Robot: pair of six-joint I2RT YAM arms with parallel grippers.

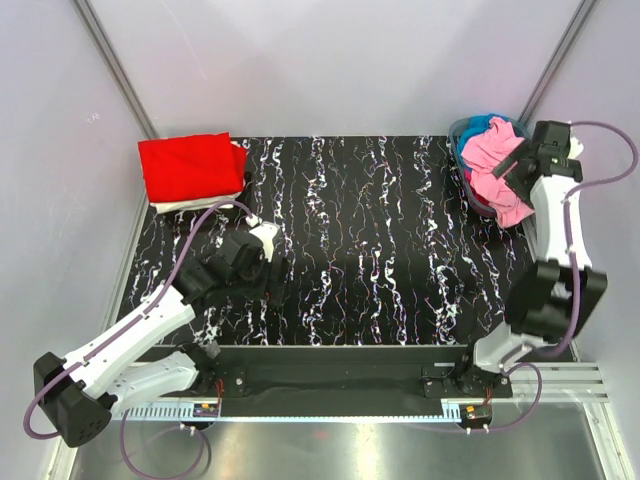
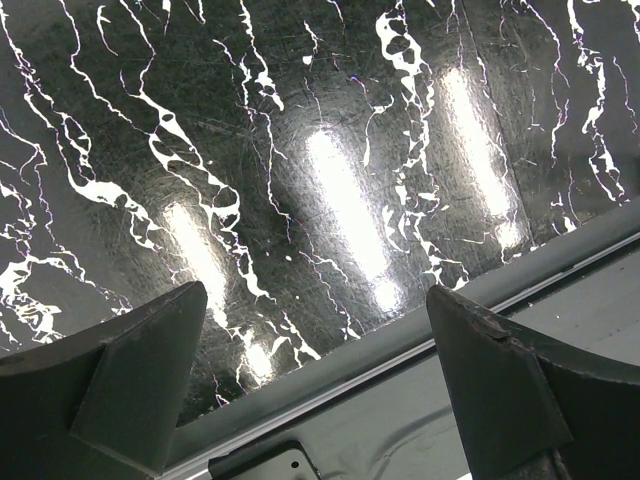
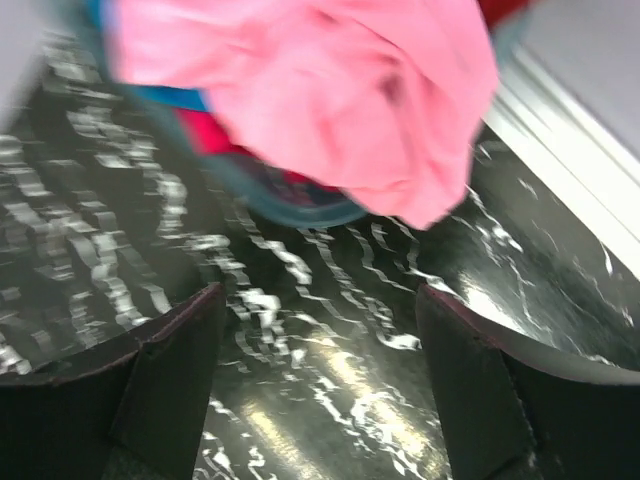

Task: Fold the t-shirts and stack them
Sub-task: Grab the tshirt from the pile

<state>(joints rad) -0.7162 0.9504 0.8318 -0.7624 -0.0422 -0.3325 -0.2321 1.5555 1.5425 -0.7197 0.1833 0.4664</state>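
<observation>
A folded red t-shirt (image 1: 190,165) lies on a folded white one (image 1: 205,204) at the table's far left. A light pink t-shirt (image 1: 492,170) spills over the near rim of the basket (image 1: 462,160) at the far right, with bright blue cloth (image 1: 492,126) behind it. In the right wrist view the pink t-shirt (image 3: 330,90) hangs over the basket rim (image 3: 300,205), blurred. My right gripper (image 1: 512,168) is open and empty just by the pink shirt. My left gripper (image 1: 262,268) is open and empty over bare table at the left.
The table is black marble-patterned (image 1: 370,240). Its near edge rail (image 2: 400,360) shows in the left wrist view. White walls and metal posts enclose the back and sides.
</observation>
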